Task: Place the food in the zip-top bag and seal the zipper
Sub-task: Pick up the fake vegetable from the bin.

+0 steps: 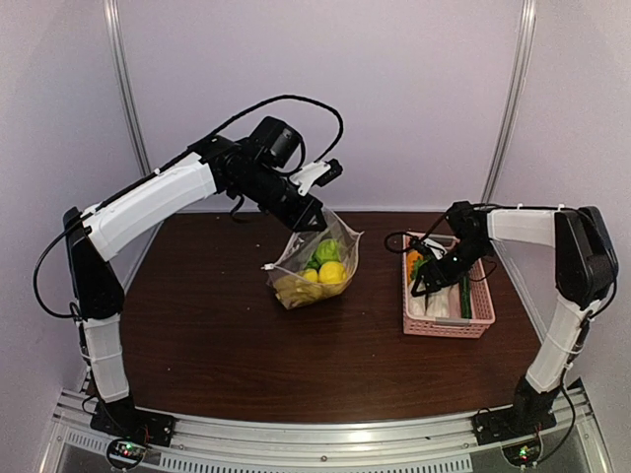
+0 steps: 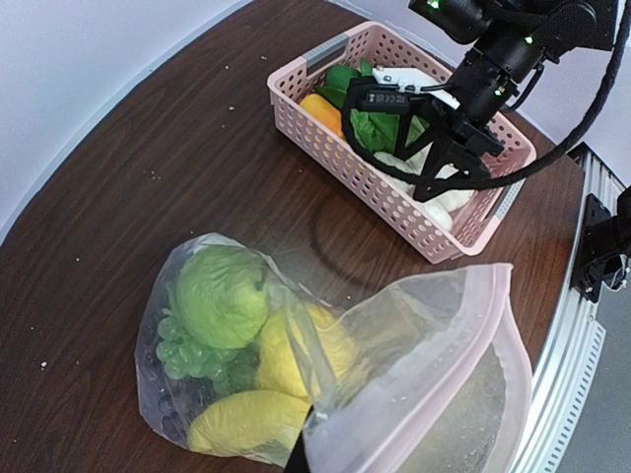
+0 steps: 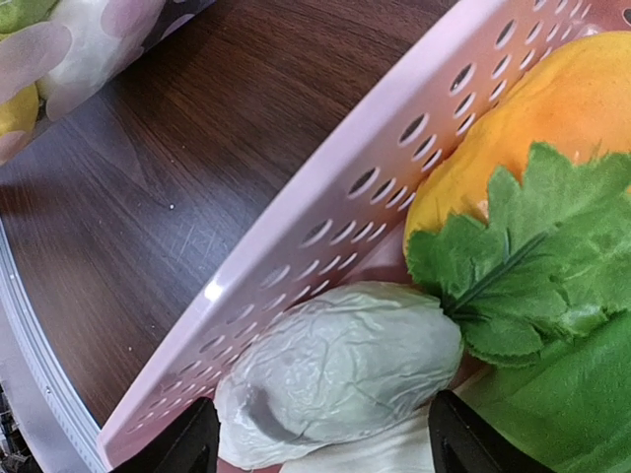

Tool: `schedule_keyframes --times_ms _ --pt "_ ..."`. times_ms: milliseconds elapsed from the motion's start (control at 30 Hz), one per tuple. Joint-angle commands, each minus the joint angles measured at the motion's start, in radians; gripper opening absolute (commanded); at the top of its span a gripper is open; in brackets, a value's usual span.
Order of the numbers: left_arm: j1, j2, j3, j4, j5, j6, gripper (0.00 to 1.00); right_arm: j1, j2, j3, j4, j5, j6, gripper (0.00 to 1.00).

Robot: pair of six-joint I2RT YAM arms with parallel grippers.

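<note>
My left gripper (image 1: 315, 215) is shut on the mouth edge of the zip-top bag (image 1: 315, 261) and holds it up over the table, with its bottom resting there. In the left wrist view only a dark sliver of one of its fingers (image 2: 296, 455) shows. The bag's pale pinkish zipper (image 2: 498, 335) gapes open. Inside lie a green round fruit (image 2: 219, 296), green grapes (image 2: 182, 350), a lemon (image 2: 286, 355) and a banana (image 2: 246, 424). My right gripper (image 3: 325, 443) stands open inside the pink basket (image 1: 449, 320), its fingers on either side of a white radish (image 3: 335, 370).
In the basket, leafy greens (image 3: 532, 256) and an orange fruit (image 3: 532, 128) lie next to the radish, close to the slatted wall (image 3: 325, 197). The basket stands at the table's right side, the bag near the middle. White walls close in the back and sides.
</note>
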Motion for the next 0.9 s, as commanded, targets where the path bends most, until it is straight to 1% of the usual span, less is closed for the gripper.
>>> schedule_keyframes --times_ms 0,333,400,533,667,867 --pt "-0.004 -0.025 -0.015 0.043 0.005 -0.003 0.0 0.01 0.045 0.026 -0.008 0.021 0.025 0.73" --pt "-0.004 -0.024 -0.016 0.043 0.005 -0.001 0.0 0.022 0.111 0.054 0.007 0.045 0.051 0.72" --pt "-0.004 -0.025 -0.017 0.043 0.004 -0.001 0.0 0.023 0.115 0.064 0.005 0.04 0.052 0.68" --pt "-0.004 -0.027 -0.018 0.042 0.003 0.0 0.0 0.023 0.075 0.074 -0.005 0.044 0.041 0.55" --pt "-0.004 -0.026 -0.021 0.043 -0.001 0.001 0.0 0.023 -0.01 0.069 -0.005 0.049 0.025 0.47" --pt "-0.004 -0.025 -0.019 0.043 0.001 0.0 0.0 0.022 -0.126 0.067 -0.013 0.073 0.006 0.45"
